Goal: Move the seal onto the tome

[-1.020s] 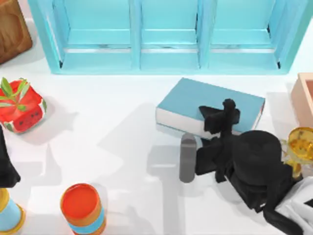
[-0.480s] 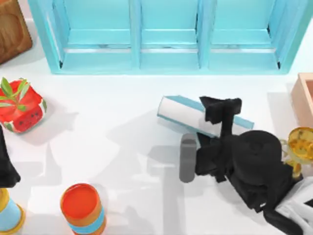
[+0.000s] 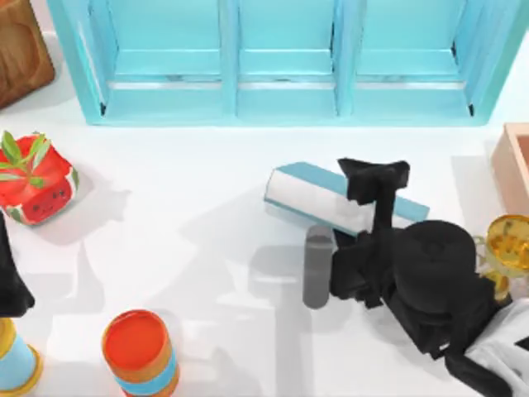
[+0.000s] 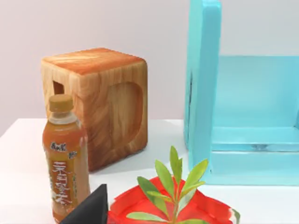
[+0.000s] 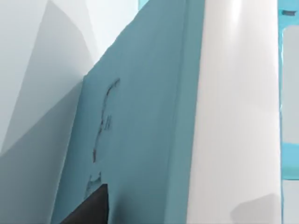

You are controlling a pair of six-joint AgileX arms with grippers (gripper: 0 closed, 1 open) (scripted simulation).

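The tome (image 3: 307, 191) stands tipped up on one long edge at the table's middle right, its white page edges facing upward and a strip of teal cover behind. My right gripper (image 3: 374, 180) sits across its right half, closed around its thickness. In the right wrist view the teal cover (image 5: 140, 116) and the page edges are very close, with one dark fingertip (image 5: 93, 207) against the cover. The seal is hidden. My left arm (image 3: 10, 285) is parked at the left edge.
A light-blue shelf unit (image 3: 281, 62) spans the back. A gold trophy (image 3: 506, 246) stands near the right arm. A peach tray (image 3: 517, 165), a red plant pot (image 3: 37, 180), an orange can (image 3: 139, 351), a wooden block (image 3: 21, 50) and a bottle (image 4: 65, 158) ring the table.
One second ago the tome lay flat with its cover up. It has since been tipped onto its edge under my right gripper, which shifted slightly toward the back. The left arm stayed put.
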